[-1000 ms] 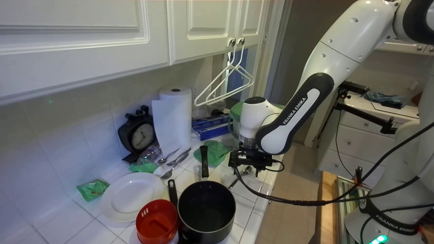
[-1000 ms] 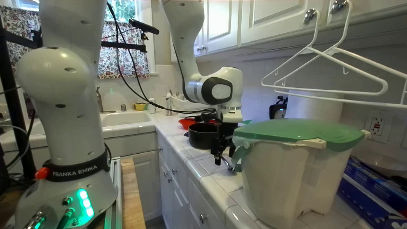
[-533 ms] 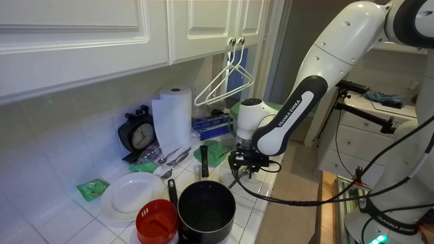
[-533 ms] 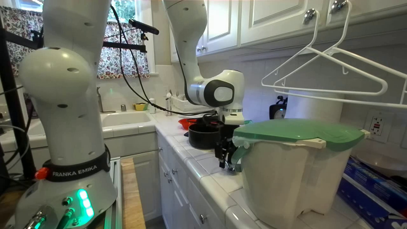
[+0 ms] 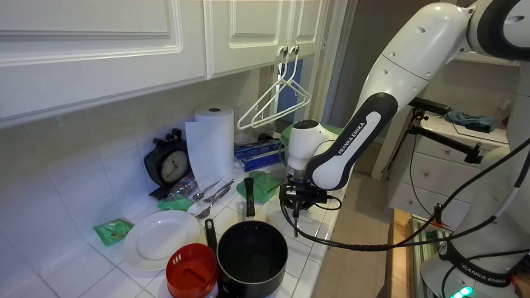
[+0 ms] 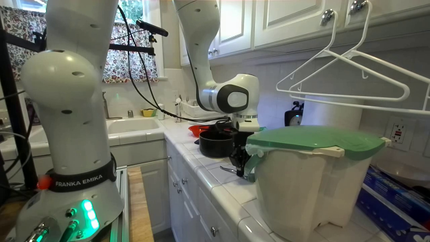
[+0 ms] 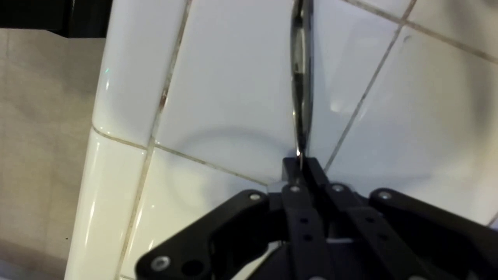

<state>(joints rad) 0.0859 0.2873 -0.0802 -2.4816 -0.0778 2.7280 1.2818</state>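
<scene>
Obstructing: lidded bin [image 6: 289, 188], three o'clock of the tool [image 6: 240, 174] in an exterior view, clearance hard to judge; black pot [image 6: 214, 147], eleven o'clock. Passable: counter [image 6: 238, 193], six o'clock.

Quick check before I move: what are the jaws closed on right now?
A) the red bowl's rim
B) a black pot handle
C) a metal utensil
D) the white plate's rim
C: in the wrist view the gripper is shut on the metal utensil, which sticks out from between the jaws.
</scene>
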